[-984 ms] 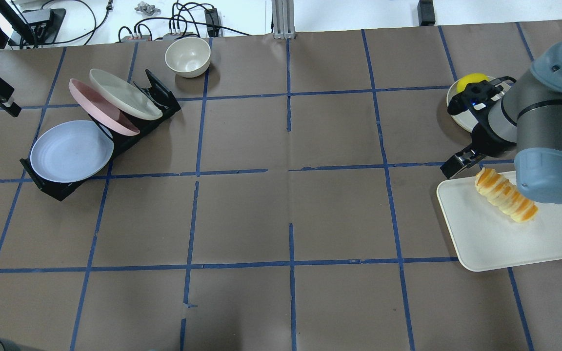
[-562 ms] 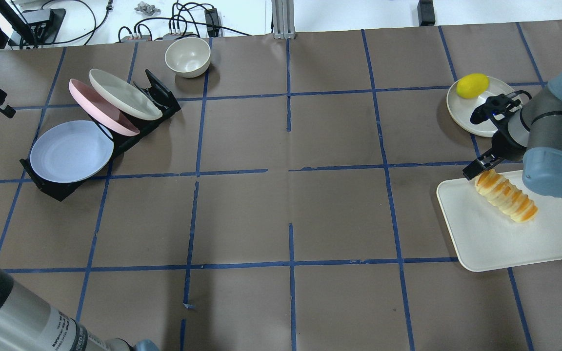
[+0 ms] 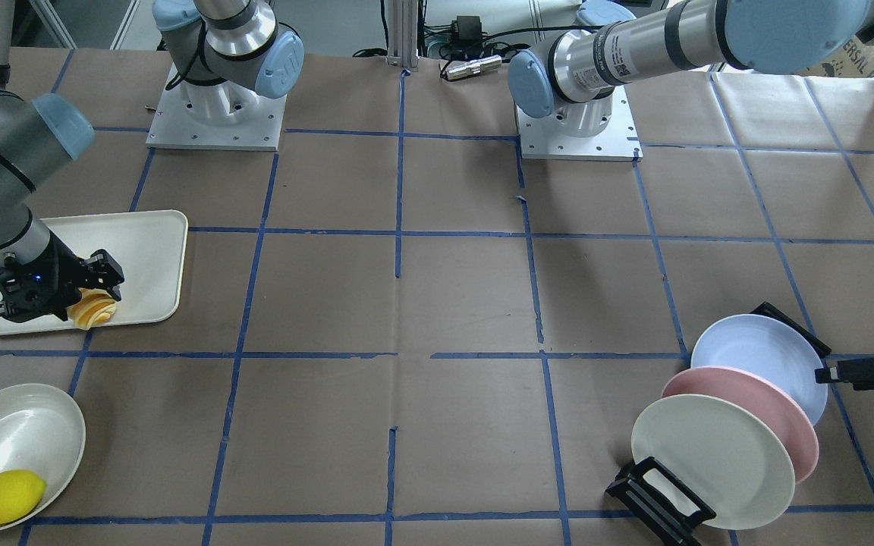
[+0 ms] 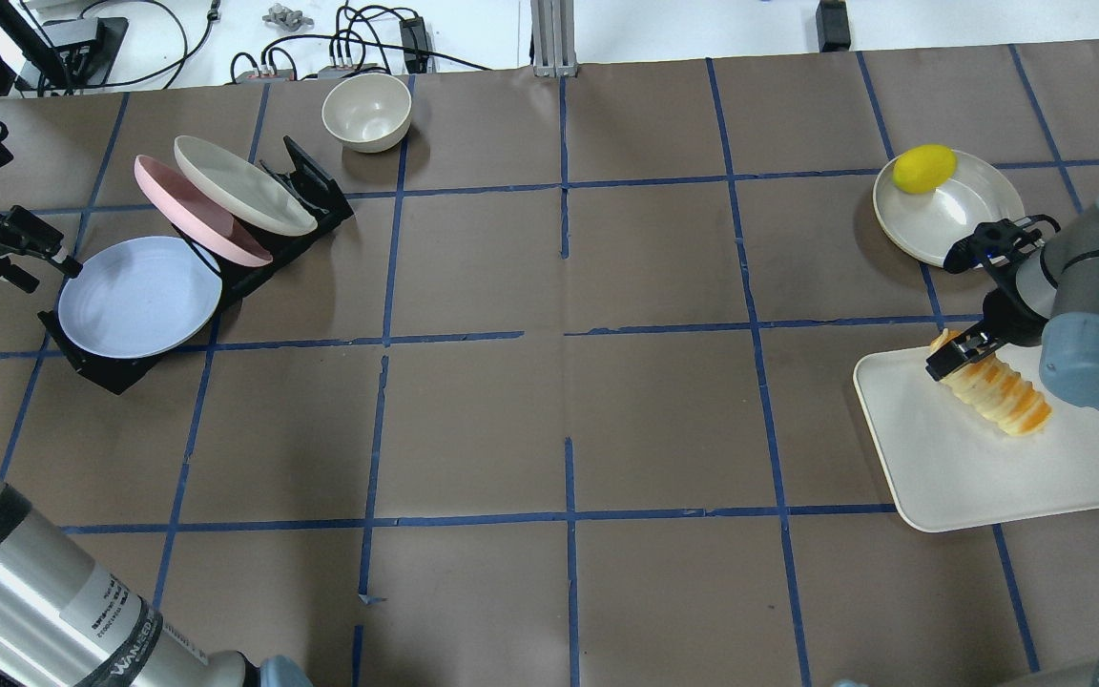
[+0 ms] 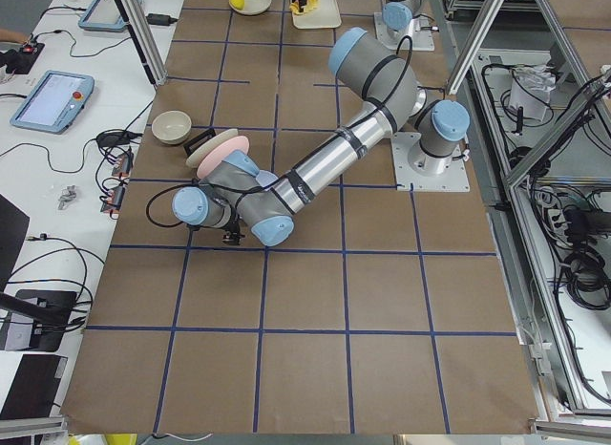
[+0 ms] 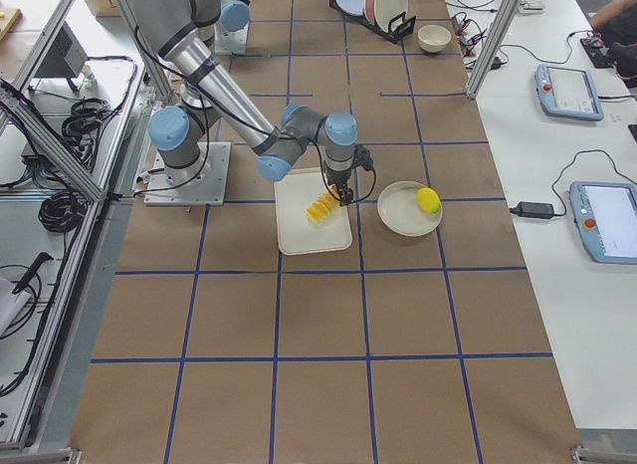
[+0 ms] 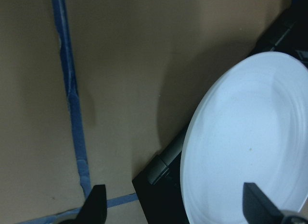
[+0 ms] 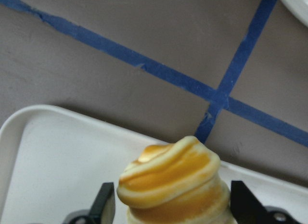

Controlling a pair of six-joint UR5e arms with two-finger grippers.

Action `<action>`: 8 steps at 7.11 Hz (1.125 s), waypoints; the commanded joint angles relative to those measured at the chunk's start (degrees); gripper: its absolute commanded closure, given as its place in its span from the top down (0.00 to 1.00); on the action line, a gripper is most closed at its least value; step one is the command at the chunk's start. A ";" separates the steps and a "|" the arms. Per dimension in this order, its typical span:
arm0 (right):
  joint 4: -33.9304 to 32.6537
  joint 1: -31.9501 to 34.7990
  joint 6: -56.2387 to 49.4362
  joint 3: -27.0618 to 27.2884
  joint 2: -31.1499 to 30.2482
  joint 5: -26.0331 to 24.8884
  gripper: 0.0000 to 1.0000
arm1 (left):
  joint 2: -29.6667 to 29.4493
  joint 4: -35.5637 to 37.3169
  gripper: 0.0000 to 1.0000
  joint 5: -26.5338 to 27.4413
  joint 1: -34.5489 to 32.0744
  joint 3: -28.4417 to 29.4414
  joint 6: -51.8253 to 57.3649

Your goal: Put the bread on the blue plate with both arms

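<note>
Right gripper (image 4: 958,355), jaws apart astride the bread (image 4: 1000,395), poised to grasp; left gripper (image 7: 175,207), jaws apart about the blue plate (image 4: 139,296) rim, likely to lift it.

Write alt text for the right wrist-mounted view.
Bread, a spiral roll striped orange and cream, sits on a white tray between the right arm's open jaws. Beyond lies brown table crossed by blue tape.

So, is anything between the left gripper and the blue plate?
Nothing. The overhead view shows only bare brown paper between the left gripper and the blue plate.
</note>
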 commanded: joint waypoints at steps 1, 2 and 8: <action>0.90 -0.54 0.47 1.33 -0.49 -0.69 0.14 | -1.74 -3.73 0.95 -0.42 -0.14 -0.02 -0.09; 6.74 -0.54 0.47 0.28 -1.36 -0.08 0.09 | -1.74 -5.41 0.90 -1.29 -0.22 -0.02 -0.17; 53.24 11.64 22.29 -23.33 -18.67 -1.56 0.11 | -0.52 -5.42 0.15 -1.04 -1.10 1.13 0.00</action>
